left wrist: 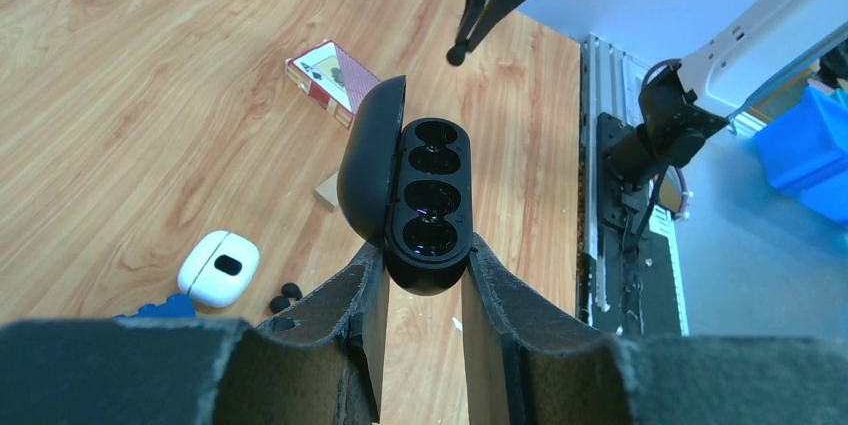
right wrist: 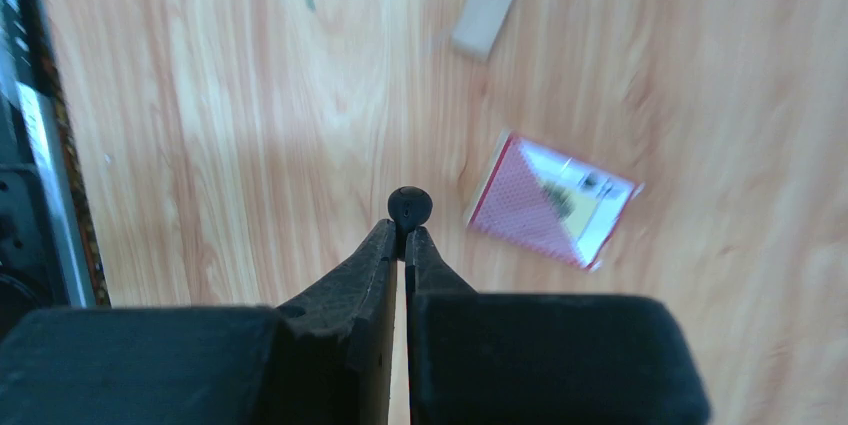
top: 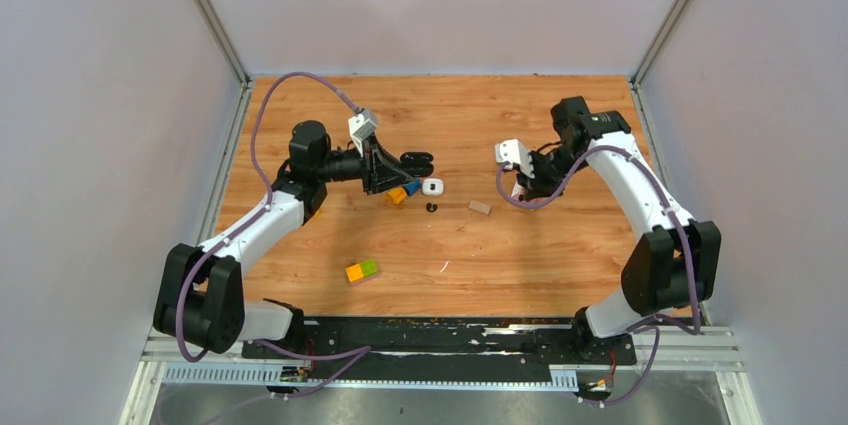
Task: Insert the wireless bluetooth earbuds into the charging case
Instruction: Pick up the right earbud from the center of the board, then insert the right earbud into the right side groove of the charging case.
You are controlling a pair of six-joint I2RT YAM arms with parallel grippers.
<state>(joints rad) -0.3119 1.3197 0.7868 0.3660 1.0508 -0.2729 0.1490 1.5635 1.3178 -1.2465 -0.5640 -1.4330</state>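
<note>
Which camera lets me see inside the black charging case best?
The left wrist camera: the black charging case is open in the left gripper, its sockets facing the lens. The top camera shows it tiny and dark. The right wrist camera misses it.

We see the left gripper (top: pixel 402 165) holding an open black charging case (top: pixel 417 160); near it on the wooden table (top: pixel 560 265) lie a white case (top: pixel 432 186), a black earbud (top: pixel 431 208) and a tan block (top: pixel 480 207); an orange-and-green block (top: pixel 362 270) sits nearer the arm bases.
</note>
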